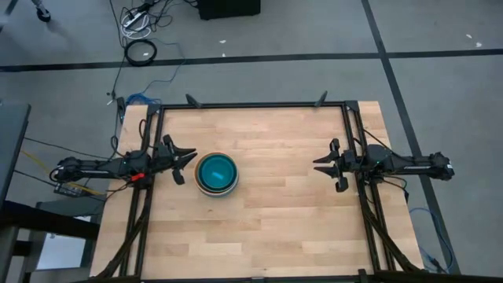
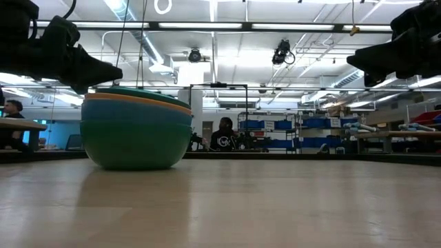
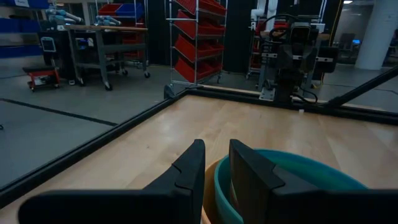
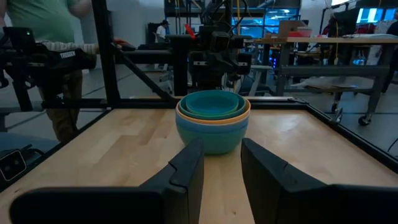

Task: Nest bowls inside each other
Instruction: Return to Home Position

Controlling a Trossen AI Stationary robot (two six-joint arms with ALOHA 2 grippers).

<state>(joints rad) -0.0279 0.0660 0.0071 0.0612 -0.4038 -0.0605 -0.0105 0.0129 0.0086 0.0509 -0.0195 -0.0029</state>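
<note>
A stack of nested bowls [image 1: 216, 174] stands on the wooden table [image 1: 275, 220], left of centre: a teal bowl [image 4: 211, 103] sits innermost, an orange rim [image 4: 244, 115] shows around it, and a green bowl [image 2: 136, 141] is outermost. My left gripper [image 1: 189, 157] hovers level just left of the stack, above its rim [image 3: 292, 163], with its fingers apart and nothing between them. My right gripper [image 1: 321, 165] hovers level near the table's right edge, far from the stack, fingers apart and empty.
A dark metal frame [image 1: 251, 106] runs round the tabletop. Bare wood lies between the stack and my right gripper. Beyond the table a person [image 2: 224, 136] sits in the workshop, and another person [image 4: 43, 37] stands near the left arm's side.
</note>
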